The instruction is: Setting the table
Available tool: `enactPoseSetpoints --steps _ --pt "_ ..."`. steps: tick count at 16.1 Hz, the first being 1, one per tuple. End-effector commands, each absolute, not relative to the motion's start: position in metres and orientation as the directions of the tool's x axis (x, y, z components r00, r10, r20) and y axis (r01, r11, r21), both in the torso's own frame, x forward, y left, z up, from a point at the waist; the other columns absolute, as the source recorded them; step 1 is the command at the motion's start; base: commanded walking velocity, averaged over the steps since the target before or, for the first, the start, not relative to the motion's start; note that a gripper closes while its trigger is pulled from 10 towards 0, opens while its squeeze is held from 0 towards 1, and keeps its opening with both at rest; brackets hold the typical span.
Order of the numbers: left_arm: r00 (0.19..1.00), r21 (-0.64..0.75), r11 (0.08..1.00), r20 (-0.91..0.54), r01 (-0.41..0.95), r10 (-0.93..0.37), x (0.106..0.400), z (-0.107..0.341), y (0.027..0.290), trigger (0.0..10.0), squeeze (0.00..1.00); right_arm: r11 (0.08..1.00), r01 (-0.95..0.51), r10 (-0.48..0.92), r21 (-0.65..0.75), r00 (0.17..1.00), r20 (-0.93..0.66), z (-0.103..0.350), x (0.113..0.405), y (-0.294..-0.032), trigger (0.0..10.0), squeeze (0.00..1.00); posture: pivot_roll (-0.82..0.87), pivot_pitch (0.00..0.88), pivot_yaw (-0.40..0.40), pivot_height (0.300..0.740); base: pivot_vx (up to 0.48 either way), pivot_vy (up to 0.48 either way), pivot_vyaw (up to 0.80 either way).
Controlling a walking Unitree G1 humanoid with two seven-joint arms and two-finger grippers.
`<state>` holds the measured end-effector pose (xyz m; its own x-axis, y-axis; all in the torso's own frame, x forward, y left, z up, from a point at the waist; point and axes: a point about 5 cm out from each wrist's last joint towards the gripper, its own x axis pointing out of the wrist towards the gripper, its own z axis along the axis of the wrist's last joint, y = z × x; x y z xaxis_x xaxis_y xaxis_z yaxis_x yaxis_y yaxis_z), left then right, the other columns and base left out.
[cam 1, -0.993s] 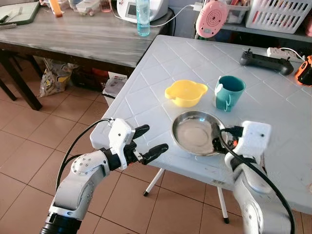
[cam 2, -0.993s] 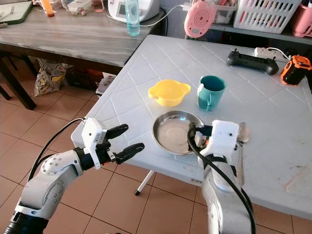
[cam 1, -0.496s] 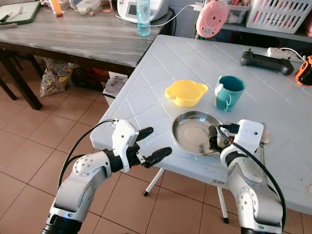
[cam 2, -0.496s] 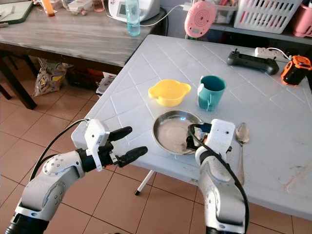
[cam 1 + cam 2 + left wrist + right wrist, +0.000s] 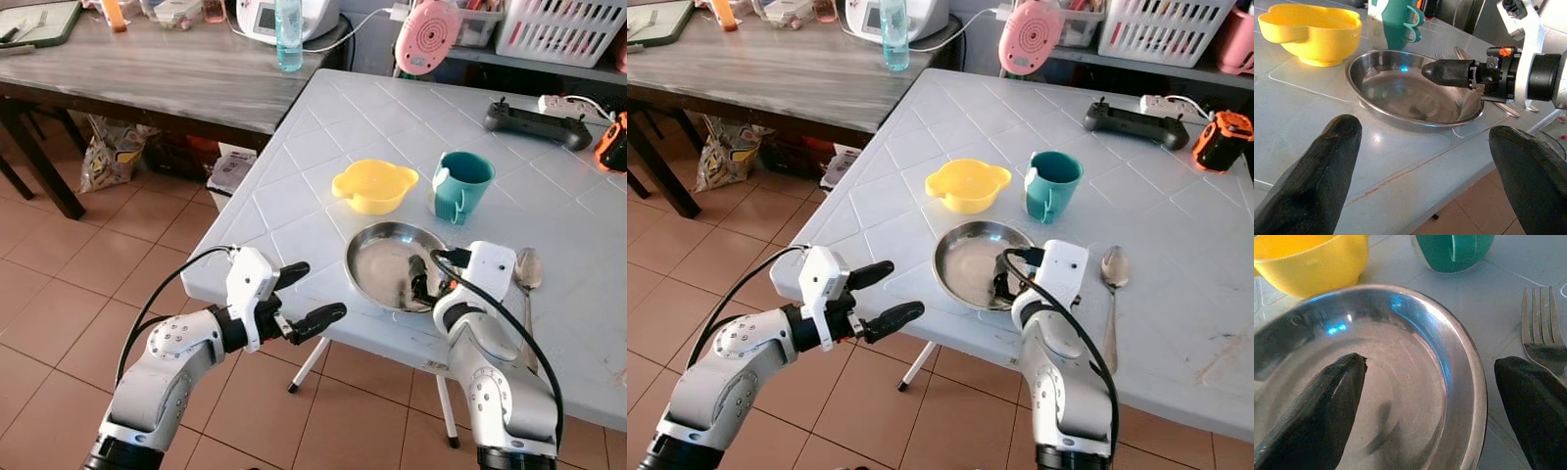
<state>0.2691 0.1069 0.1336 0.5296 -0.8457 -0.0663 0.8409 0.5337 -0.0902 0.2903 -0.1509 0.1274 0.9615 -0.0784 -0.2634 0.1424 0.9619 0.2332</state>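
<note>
Right gripper (image 5: 423,282) jaws straddling plate (image 5: 384,262) rim

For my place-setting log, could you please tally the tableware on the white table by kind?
Plates: 1, steel plate
Bowls: 1, yellow bowl
Cups: 1, teal cup
Spoons: 1, spoon
Forks: 1, fork
Total: 5

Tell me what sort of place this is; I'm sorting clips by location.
Probably a lived-in home, a dining or utility corner. A white plastic table holds a steel plate, yellow bowl and teal mug; beside it stands a cluttered wooden table on terracotta floor tiles.
</note>
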Motion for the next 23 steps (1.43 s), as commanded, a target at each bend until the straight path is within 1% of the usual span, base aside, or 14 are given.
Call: enactPoseSetpoints --steps 1,2,3,11,14,20,23 --pt "0.524 -0.076 0.529 -0.072 0.845 -0.848 0.2665 0.1345 0.1066 10.0 0.00 0.956 0.144 -0.069 0.254 0.957 -0.283 0.1241 0.2909 -0.1464 8.2 0.00 0.02 0.128 -0.024 0.740 0.000 0.000 0.00" --pt "0.524 -0.076 0.528 -0.073 0.846 -0.849 0.2661 0.1342 0.1063 10.0 0.00 0.953 0.147 -0.069 0.263 0.956 -0.286 0.1241 0.2912 -0.1455 2.3 0.00 0.02 0.128 -0.024 0.740 0.000 0.000 0.00" --pt "0.522 -0.078 0.527 -0.075 0.846 -0.849 0.2655 0.1336 0.1064 10.0 0.00 0.948 0.147 -0.062 0.283 0.956 -0.287 0.1239 0.2920 -0.1442 0.0 0.00 0.02 0.129 -0.024 0.740 0.000 0.000 0.00" --pt "0.520 -0.080 0.526 -0.085 0.846 -0.850 0.2643 0.1310 0.1063 10.0 0.00 0.880 0.204 -0.073 0.428 0.950 -0.303 0.1277 0.2927 -0.1434 0.0 0.00 0.02 0.135 -0.026 0.740 0.000 0.000 0.00" --pt "0.517 -0.078 0.523 -0.092 0.849 -0.851 0.2648 0.1303 0.1063 10.0 0.00 0.860 0.233 -0.083 0.454 0.942 -0.326 0.1262 0.2921 -0.1463 0.0 0.00 0.02 0.137 -0.020 0.740 0.000 0.000 0.00" --pt "0.506 -0.074 0.514 -0.104 0.855 -0.856 0.2638 0.1290 0.1046 10.0 0.00 0.858 0.252 -0.063 0.447 0.916 -0.396 0.1184 0.2886 -0.1430 0.0 0.00 0.02 0.138 -0.017 0.740 0.000 0.000 0.00" --pt "0.506 -0.075 0.514 -0.107 0.854 -0.856 0.2640 0.1284 0.1048 10.0 0.00 0.865 0.249 -0.061 0.435 0.914 -0.402 0.1192 0.2888 -0.1421 0.0 0.00 0.02 0.138 -0.018 0.740 0.000 0.000 0.00"
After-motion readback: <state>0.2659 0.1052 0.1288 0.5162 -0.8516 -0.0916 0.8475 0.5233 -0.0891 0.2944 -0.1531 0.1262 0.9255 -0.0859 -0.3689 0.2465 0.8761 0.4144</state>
